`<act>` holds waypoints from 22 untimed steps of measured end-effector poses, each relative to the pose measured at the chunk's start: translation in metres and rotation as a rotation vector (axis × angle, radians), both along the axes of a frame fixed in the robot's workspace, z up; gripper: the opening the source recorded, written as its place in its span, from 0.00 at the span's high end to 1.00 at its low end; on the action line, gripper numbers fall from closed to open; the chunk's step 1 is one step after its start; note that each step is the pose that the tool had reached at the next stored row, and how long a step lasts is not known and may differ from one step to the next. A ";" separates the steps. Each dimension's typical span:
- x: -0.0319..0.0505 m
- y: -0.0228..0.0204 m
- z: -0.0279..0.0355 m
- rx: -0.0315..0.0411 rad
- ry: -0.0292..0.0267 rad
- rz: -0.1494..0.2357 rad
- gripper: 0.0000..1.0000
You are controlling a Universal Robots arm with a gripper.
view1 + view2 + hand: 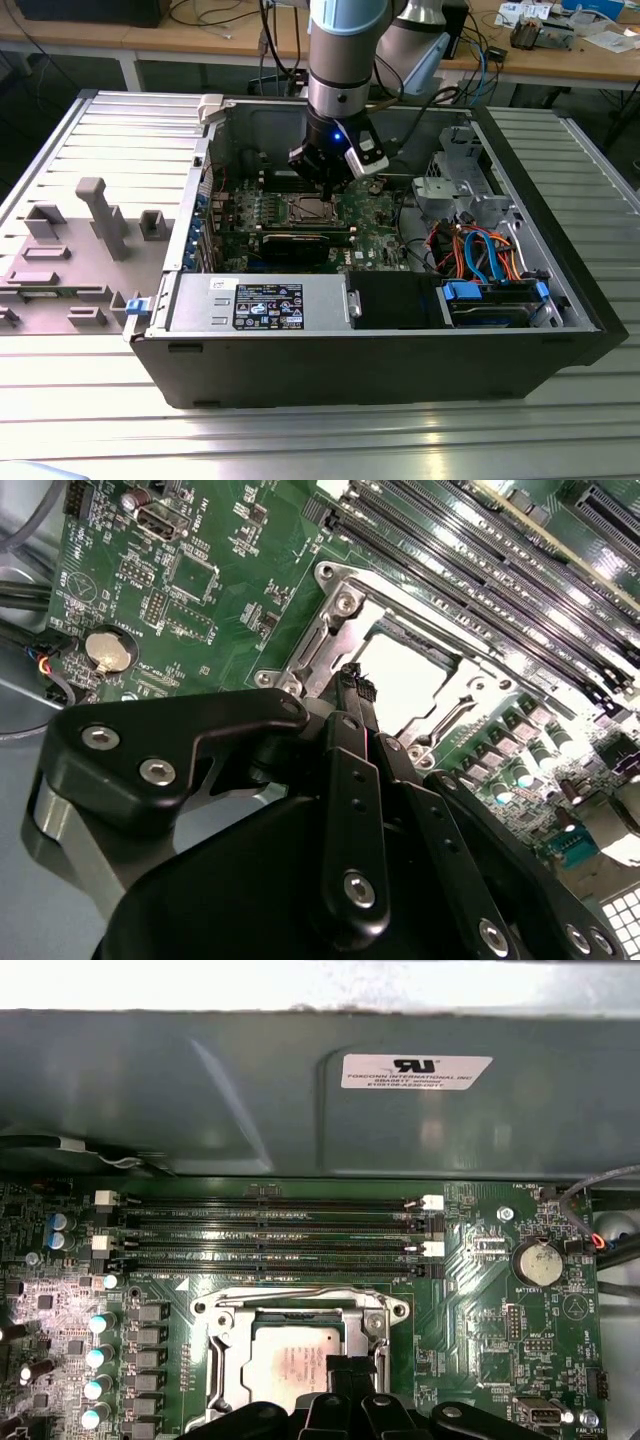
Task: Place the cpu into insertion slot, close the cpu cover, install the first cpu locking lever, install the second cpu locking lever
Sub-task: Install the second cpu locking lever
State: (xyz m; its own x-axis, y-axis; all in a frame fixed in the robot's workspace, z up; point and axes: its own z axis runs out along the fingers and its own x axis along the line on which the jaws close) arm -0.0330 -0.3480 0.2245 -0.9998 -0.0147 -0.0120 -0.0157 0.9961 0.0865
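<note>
1. My gripper (327,182) hangs inside the open computer case (560,330), just above the insertion slot (309,209) on the green motherboard (375,235).
2. In the second wrist view my fingers (352,695) are pressed together, their tips meeting over the near edge of the socket; nothing shows between them.
3. The cpu (298,1360) lies flat in the insertion slot, its silver-grey top showing in both wrist views (408,680).
4. The cpu cover (232,1345) lies down around the chip as a silvery frame, with the chip visible through its window.
5. I cannot tell whether either locking lever is latched.
6. Beyond the socket, toward the far wall of the case, run the long black memory slots (270,1235).
7. A round coin battery (537,1262) sits on the board near one end of those slots.
8. At the near side of the case, the silver power supply (260,303) lies toward the exterior view's left, and a bay with blue and orange cables (480,255) toward its right.
9. The case rests on a ribbed metal counter (300,440), with grey fixture blocks (105,215) standing on it at the exterior view's left.
</note>
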 end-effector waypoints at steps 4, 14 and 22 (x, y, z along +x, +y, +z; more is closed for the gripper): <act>0.0000 -0.0014 0.0000 0.0000 0.0000 0.000 0.89; 0.0000 -0.0038 0.0000 0.0000 0.0000 0.000 0.89; 0.0000 -0.0063 0.0000 0.0001 0.0000 0.000 0.89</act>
